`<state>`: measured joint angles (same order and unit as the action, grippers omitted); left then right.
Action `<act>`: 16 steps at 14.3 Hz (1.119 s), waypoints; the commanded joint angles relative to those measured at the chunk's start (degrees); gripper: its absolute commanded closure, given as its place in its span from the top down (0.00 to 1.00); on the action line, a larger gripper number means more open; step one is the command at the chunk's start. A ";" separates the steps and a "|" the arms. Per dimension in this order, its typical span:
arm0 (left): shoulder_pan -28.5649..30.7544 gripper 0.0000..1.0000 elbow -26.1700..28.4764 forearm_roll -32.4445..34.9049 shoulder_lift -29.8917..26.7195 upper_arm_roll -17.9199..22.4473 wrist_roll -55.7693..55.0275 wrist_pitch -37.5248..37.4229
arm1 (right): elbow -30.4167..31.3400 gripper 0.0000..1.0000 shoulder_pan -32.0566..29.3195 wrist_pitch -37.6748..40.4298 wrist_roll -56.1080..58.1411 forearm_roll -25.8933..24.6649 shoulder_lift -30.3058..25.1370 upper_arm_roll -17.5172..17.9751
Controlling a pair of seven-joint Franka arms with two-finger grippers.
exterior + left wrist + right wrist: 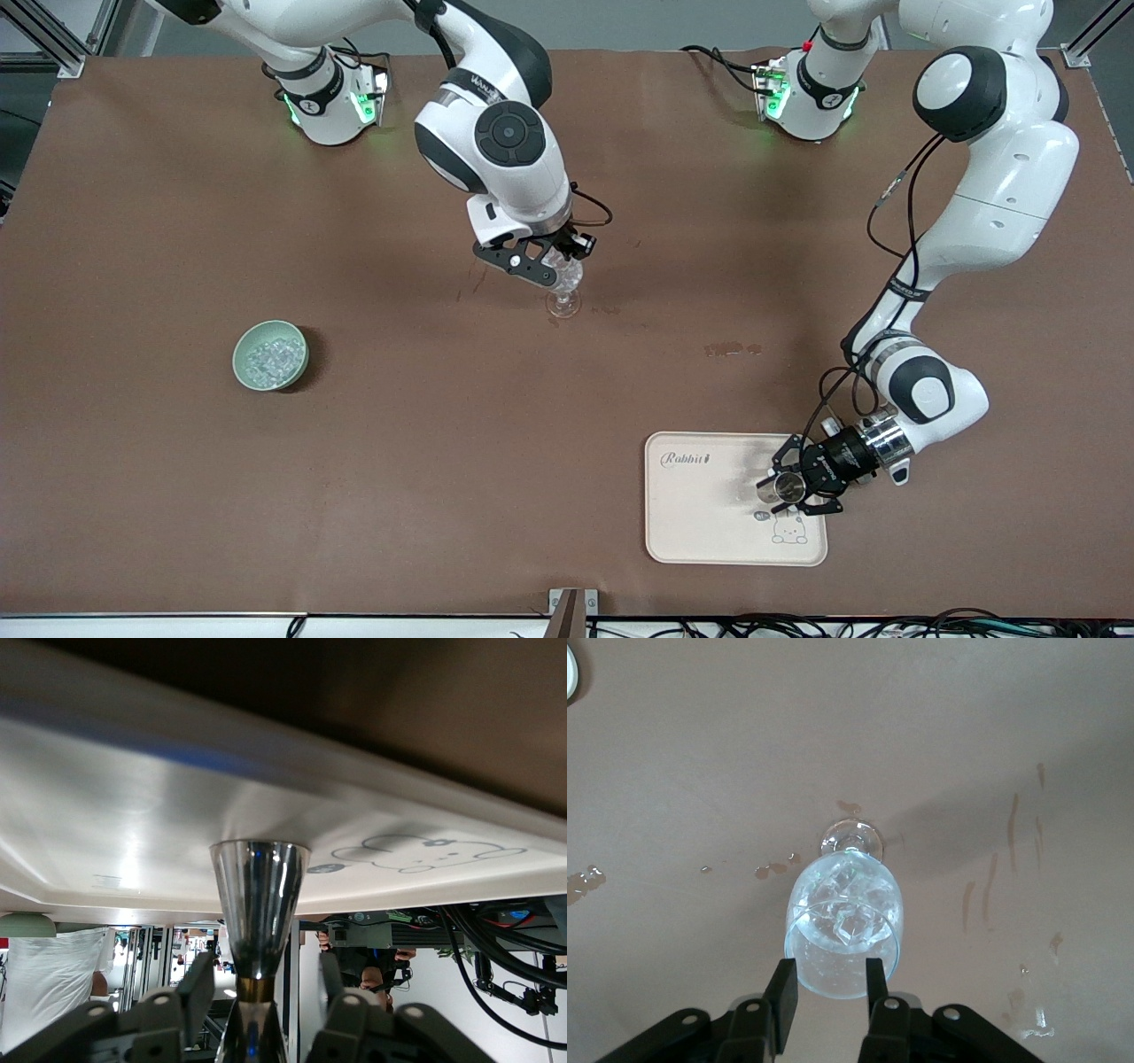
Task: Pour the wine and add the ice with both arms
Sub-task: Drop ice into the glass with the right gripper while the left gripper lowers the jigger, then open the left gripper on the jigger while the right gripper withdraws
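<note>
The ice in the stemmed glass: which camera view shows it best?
The right wrist view: it looks into the stemmed glass from above the rim, so the ice cubes inside show separately. The front view shows the glass only small under the right pincer. The left wrist view shows none of it.

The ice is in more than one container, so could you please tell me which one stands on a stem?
The clear stemmed glass at mid-table, under the right hand, holds ice on a stem. The pale green bowl toward the right arm's end sits flat.
</note>
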<state>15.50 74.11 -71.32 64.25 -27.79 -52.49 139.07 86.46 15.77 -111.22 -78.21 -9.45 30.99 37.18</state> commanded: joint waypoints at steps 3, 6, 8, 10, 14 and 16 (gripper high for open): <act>0.58 0.94 0.77 -0.31 -1.84 -0.42 0.19 -0.29 | -2.34 0.69 -1.26 1.70 -0.63 -1.54 0.21 0.79; 0.67 1.00 1.38 2.49 -4.38 -0.16 -0.07 -0.29 | -6.64 1.00 -3.02 8.36 0.33 -2.50 -3.20 0.70; 1.02 1.00 3.83 5.74 -7.01 0.02 -2.43 -0.29 | -6.56 1.00 -5.56 10.30 1.92 -4.17 -7.85 0.61; 2.16 1.00 7.08 12.05 -10.09 0.02 -4.20 -0.29 | -6.56 1.00 -8.81 14.52 3.32 -5.48 -12.52 -0.09; 4.19 1.00 16.66 18.15 -18.95 -0.25 -4.47 -0.90 | -6.65 1.00 -10.23 19.80 17.17 -7.60 -20.17 -10.43; 4.28 1.00 18.26 21.64 -23.09 0.02 -4.56 -3.79 | -6.65 1.00 -10.32 22.17 28.59 -6.12 -22.64 -16.85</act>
<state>19.20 86.53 -52.48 48.46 -28.18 -56.41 137.16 77.60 5.64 -90.24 -57.99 -16.15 11.70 25.16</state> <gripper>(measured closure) 0.000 0.000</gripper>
